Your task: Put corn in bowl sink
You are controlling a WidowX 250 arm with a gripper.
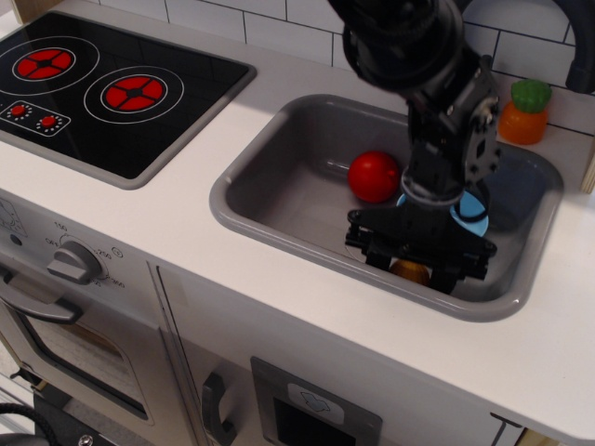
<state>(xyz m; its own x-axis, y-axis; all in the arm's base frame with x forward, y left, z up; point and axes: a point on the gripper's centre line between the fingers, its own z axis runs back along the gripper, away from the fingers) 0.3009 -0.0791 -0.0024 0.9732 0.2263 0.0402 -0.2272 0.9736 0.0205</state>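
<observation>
The grey sink (279, 186) is set in the white counter. The yellow corn (410, 271) lies on the sink floor near the front wall. My gripper (412, 269) is lowered straight over it, with one finger on each side and close to the corn. I cannot tell whether the fingers press on it. The light blue bowl (470, 210) stands just behind the gripper, mostly hidden by the wrist. Only a small bit of its left rim and more of its right show.
A red ball (374, 177) lies in the sink, left of the gripper. An orange toy with a green top (524, 111) stands on the counter behind the sink. A black hob (93, 84) is at the left. A black tap (581, 46) is at the top right.
</observation>
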